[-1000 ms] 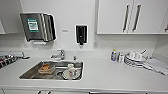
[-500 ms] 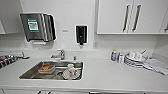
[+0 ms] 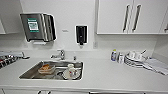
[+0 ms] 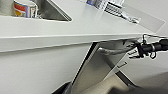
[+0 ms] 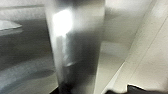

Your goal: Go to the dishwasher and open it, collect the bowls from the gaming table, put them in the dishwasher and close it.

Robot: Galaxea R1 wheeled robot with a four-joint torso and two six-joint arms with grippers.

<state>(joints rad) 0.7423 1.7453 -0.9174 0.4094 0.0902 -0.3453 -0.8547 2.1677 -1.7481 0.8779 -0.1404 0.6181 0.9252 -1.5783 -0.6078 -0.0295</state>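
Note:
The dishwasher (image 4: pixel 98 68) is the brushed steel front under the white counter (image 4: pixel 62 27) in the left wrist view. My right gripper (image 4: pixel 136 48), dark with thin cables, reaches in at the top edge of that front, just below the counter lip. The right wrist view is very close to a shiny steel bar (image 5: pixel 75 42), the dishwasher's handle; whether it is gripped cannot be made out. A dark part of my left gripper (image 4: pixel 65 88) shows beside the steel front. The gaming table and the bowls are out of view.
A steel sink (image 3: pixel 30 72) holding a cup, a plate and a container is set in the counter (image 3: pixel 105 77). Stacked plates with cups (image 3: pixel 133 60) and small bottles (image 3: pixel 114 55) stand at the right. White wall cabinets (image 3: pixel 130 17), a towel dispenser (image 3: pixel 37 27) and a soap dispenser (image 3: pixel 81 34) hang above.

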